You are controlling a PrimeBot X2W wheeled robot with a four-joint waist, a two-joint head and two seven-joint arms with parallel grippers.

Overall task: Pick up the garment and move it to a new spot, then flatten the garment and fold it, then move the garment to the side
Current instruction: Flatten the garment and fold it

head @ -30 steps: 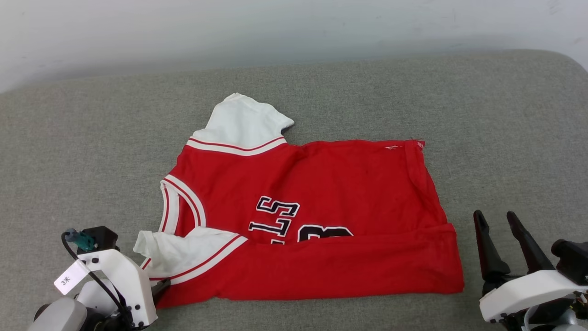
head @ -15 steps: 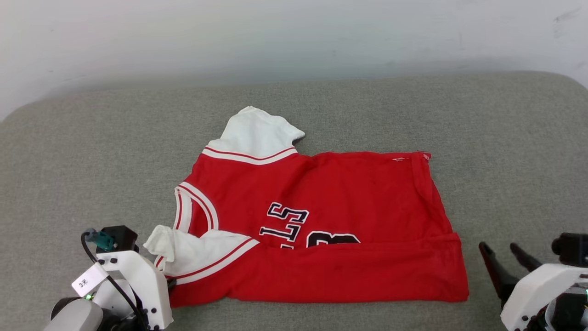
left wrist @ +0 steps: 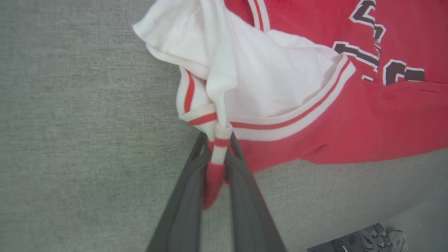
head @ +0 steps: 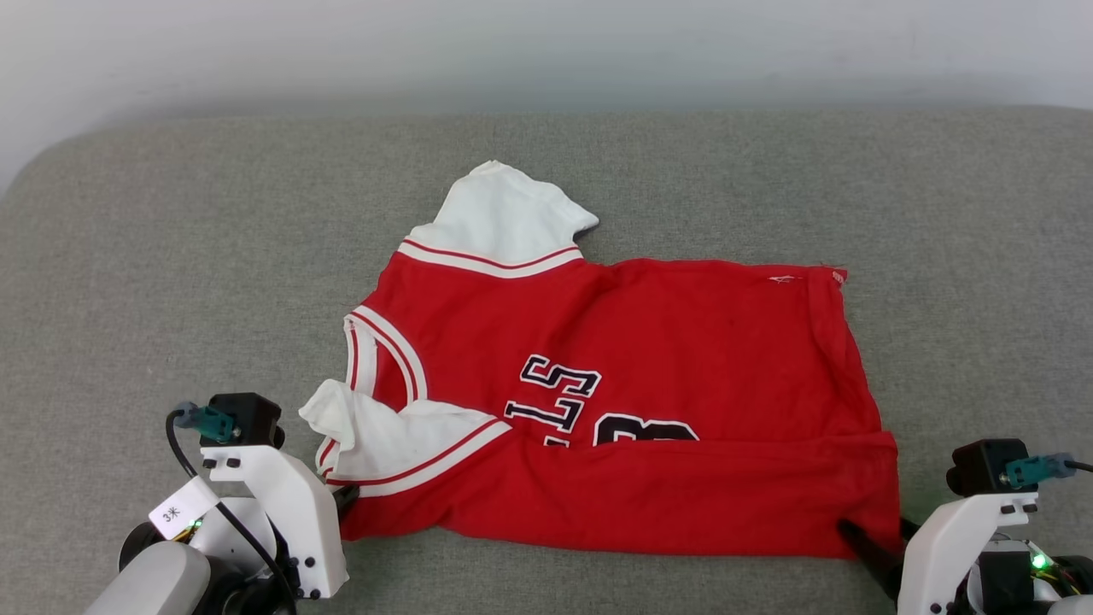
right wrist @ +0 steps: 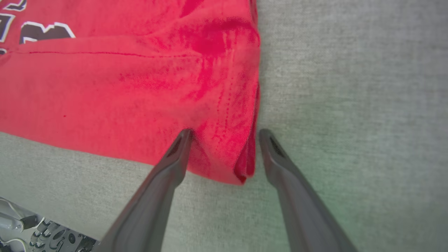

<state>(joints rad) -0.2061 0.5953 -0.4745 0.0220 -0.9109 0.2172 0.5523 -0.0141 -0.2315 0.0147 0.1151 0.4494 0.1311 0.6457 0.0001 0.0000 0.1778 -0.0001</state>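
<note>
Evidently mid-fold, sideways move pending: left gripper (left wrist: 217,140) pinches the garment (head: 683,342); right gripper (right wrist: 225,132) straddles its hem, jaws spread.

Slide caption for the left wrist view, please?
Left pincer shut on striped trim of the garment, lying on grey cushion.

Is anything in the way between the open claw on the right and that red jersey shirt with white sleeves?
Nothing visible is. The right gripper, fingers open, straddles a corner of the red jersey shirt on the grey fabric surface, with nothing between them and the cloth. The left gripper is shut on its striped trim.
</note>
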